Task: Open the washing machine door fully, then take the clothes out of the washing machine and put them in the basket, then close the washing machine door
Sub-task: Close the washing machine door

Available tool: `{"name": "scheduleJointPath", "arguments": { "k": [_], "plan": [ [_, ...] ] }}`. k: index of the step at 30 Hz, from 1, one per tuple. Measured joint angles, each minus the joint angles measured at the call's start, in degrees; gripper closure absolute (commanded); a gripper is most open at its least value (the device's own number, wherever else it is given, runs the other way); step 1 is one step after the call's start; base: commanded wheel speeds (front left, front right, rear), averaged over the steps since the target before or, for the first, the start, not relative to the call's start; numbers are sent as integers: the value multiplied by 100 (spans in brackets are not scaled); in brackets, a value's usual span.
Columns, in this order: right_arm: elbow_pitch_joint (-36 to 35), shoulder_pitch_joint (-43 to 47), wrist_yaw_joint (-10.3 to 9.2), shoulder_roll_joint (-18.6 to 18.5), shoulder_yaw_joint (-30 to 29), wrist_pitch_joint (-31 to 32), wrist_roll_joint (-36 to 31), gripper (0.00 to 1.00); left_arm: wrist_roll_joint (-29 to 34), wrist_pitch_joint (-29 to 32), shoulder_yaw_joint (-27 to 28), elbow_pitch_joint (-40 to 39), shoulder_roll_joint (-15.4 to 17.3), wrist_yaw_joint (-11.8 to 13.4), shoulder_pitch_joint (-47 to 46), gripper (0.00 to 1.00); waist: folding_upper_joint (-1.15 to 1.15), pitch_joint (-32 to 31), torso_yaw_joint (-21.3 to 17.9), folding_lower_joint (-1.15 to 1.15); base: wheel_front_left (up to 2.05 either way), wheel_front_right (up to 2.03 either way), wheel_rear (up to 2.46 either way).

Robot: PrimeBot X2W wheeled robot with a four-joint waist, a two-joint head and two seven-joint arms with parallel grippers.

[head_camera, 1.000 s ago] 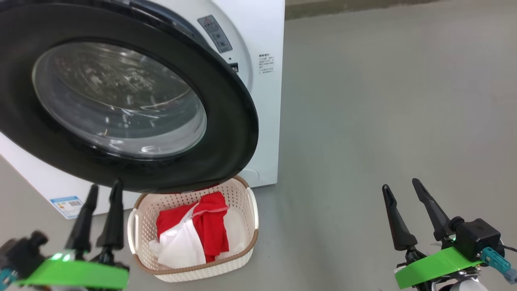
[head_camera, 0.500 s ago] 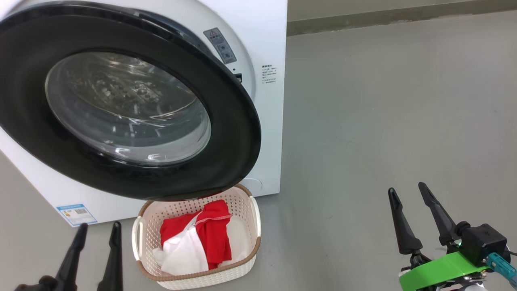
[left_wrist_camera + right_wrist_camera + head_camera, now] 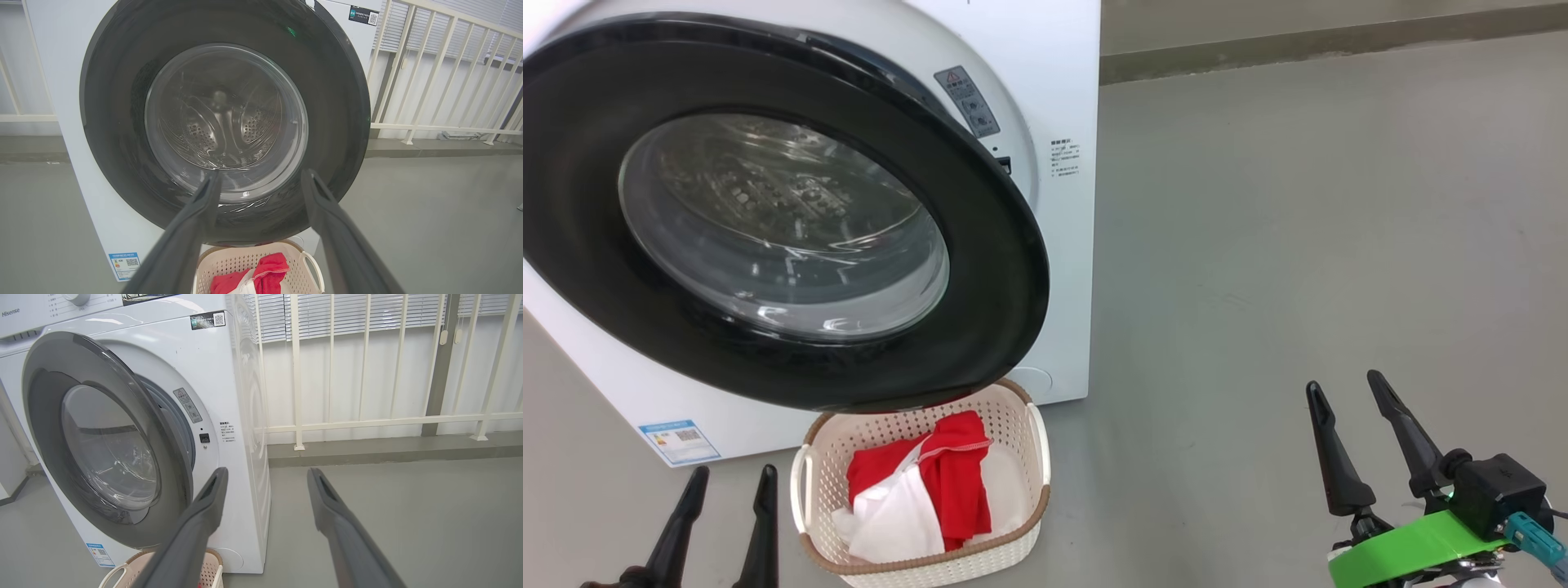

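Head view: basket (image 3: 1009,418) w/ clothes (image 3: 949,483)

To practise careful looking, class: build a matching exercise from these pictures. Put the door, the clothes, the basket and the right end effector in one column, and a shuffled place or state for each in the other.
Column A
1. door
2. clothes
3. basket
4. right end effector

Column B
a. open, holding nothing
b. ajar, standing off the washer front
c. on the floor, below the door's lower edge
d. red and white, lying in the basket

Pairs: 1-b, 2-d, 3-c, 4-a
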Motion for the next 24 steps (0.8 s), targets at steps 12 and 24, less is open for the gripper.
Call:
{"name": "scheduleJointPath", "arguments": {
  "k": [12,24],
  "plan": [
    [13,2,0,-27,20,0,1,0,202,0,46,-1,-40,0,0,0,0,-21,28,0,0,0,0],
    [725,-431,0,-8,478,0,77,100,381,0,-46,-45,-62,0,2,0,0,42,241,0,0,0,0]
  ]
}}
